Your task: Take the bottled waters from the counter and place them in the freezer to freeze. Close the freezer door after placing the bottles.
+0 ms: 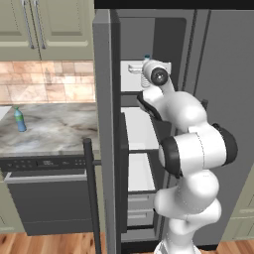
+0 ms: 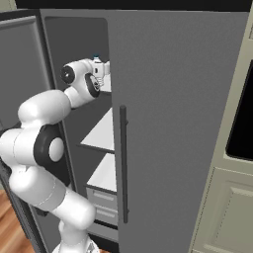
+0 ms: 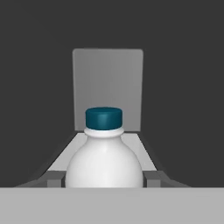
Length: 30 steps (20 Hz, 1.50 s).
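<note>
Blue bottle [image 1: 19,119]: translucent blue, green cap, upright on the marbled desk [image 1: 54,130], left of the freezer [image 1: 139,149].
Clear bottle [image 3: 104,153]: pale, dark teal cap, upright over the freezer's top white shelf.
Freezer door [image 1: 101,129]: wide open.

- My own wrist hides most of the ribbed bottle [image 1: 145,69] on the freezer shelf [image 1: 131,79].
- In my hand view, the bottle's [image 3: 104,164] lower body is cut off, and my pincer fingertips show on either side of it.
</note>
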Tool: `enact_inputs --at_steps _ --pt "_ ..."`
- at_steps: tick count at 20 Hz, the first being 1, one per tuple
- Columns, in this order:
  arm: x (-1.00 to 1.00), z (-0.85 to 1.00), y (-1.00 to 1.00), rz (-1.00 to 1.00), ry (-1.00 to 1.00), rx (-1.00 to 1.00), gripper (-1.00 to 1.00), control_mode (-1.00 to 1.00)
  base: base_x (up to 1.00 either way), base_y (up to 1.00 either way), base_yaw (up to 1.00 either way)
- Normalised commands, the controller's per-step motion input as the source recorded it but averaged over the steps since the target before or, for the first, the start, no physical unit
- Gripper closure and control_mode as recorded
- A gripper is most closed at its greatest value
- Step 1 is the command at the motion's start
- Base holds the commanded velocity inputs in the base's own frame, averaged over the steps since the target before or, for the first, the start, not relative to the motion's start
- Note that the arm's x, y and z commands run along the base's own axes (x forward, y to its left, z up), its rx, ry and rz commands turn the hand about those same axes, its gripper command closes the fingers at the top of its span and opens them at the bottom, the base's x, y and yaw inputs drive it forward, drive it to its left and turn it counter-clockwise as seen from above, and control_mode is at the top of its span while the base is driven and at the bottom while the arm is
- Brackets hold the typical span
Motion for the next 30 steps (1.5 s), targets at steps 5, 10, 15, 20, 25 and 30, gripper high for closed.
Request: enact_inputs --at_steps 5,10,15,20,25,30 --pt "0.23 -0.05 0.00 0.00 0.00 0.00 1.00 -1.00 0.00 0.00 0.00" --pt "0.26 -0.13 0.00 0.00 0.00 0.00 1.00 -1.00 0.00 0.00 0.00" --pt "0.33 -0.19 0.00 0.00 0.00 0.00 1.00 -1.00 0.00 0.00 0.00" --pt "0.29 -0.14 0.00 0.00 0.00 0.00 1.00 -1.00 0.00 0.00 0.00" --pt "0.27 -0.14 0.00 0.00 0.00 0.00 1.00 -1.00 0.00 0.00 0.00" --pt "0.14 -0.23 0.00 0.00 0.00 0.00 1.00 -1.00 0.00 0.00 0.00"
